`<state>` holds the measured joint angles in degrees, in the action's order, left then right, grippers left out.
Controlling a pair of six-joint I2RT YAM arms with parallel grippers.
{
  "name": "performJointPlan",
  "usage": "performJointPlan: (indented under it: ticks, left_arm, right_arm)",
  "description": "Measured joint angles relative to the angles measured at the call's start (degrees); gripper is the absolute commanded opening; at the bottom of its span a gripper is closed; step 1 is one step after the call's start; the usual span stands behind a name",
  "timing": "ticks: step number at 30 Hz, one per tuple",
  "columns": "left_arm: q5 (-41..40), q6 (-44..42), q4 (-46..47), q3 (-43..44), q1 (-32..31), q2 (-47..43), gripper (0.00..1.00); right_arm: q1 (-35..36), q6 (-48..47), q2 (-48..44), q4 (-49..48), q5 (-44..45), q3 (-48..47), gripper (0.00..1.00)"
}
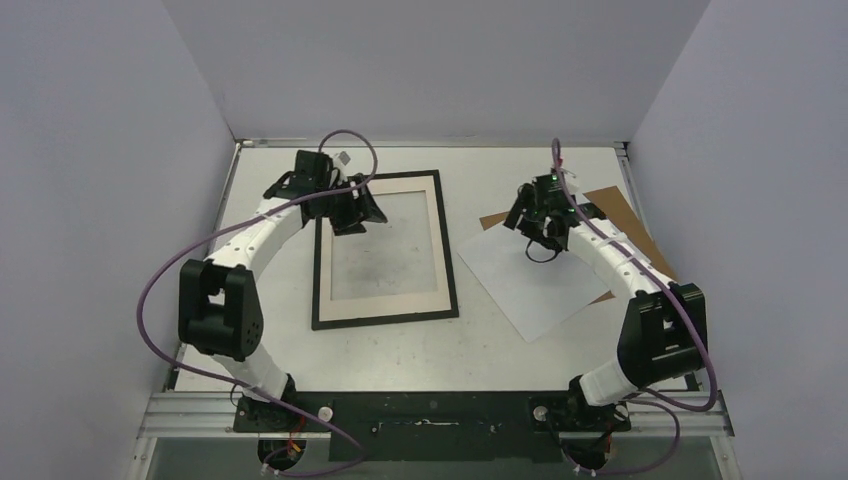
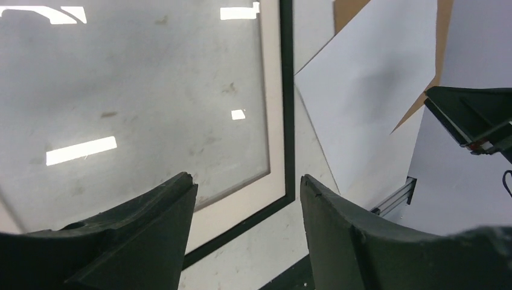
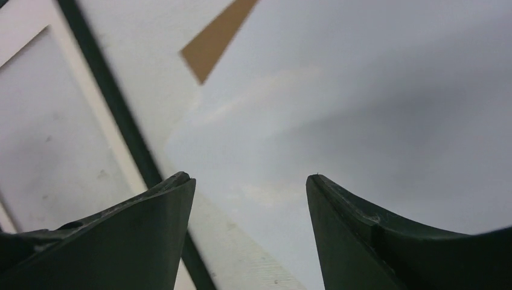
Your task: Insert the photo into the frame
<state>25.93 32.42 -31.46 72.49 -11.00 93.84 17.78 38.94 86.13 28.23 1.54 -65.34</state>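
Observation:
The black frame [image 1: 385, 320] lies flat left of centre with a cream mat [image 1: 380, 304] inside it. To its right the photo [image 1: 530, 285] lies with its pale back up, partly over a brown cardboard backing [image 1: 625, 215]. My left gripper [image 1: 358, 214] hovers over the frame's far left part, open and holding nothing. In the left wrist view the gripper [image 2: 247, 181] looks down on the frame's edge [image 2: 288, 121] and the mat [image 2: 275, 121]. My right gripper [image 1: 537, 236] hangs open above the photo's far end. The right wrist view shows this gripper [image 3: 249, 178] over the photo [image 3: 362, 109], with nothing between its fingers.
Grey walls close in the table on the left, back and right. An aluminium rail [image 1: 430, 405] runs along the near edge by the arm bases. The frame's black edge [image 3: 102, 72] and a corner of cardboard [image 3: 217, 39] appear in the right wrist view.

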Motion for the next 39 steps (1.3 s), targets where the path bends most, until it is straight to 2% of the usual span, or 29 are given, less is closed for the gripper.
performJointPlan:
  ticks: [7, 13, 17, 25, 34, 39]
  left_arm:
    - [0.0, -0.5, 6.1, 15.0, -11.6, 13.4, 0.7]
    - [0.5, -3.1, 8.6, 25.7, -18.4, 25.4, 0.7]
    - [0.8, -5.6, 8.5, 32.4, -21.7, 33.1, 0.7]
    - [0.3, -8.0, 5.9, 46.1, -24.9, 46.5, 0.7]
    - [-2.0, -10.9, -2.1, 61.0, -26.1, 55.4, 0.66]
    - [-1.9, -11.0, -5.5, 62.2, -26.1, 55.8, 0.66]
  right_arm:
    - [-14.9, 5.4, -4.0, 6.9, 0.6, 10.2, 0.73]
    - [-21.7, 7.2, -10.8, 11.8, -1.5, 18.0, 0.74]
    - [-25.0, 7.2, -12.8, 13.5, -3.3, 19.8, 0.75]
    - [-29.6, 7.2, -14.0, 14.3, -8.6, 24.8, 0.78]
    - [-31.5, 7.3, -16.0, 13.4, -15.4, 31.7, 0.82]
    - [-32.5, 8.3, -16.3, 11.0, -19.6, 32.7, 0.82]
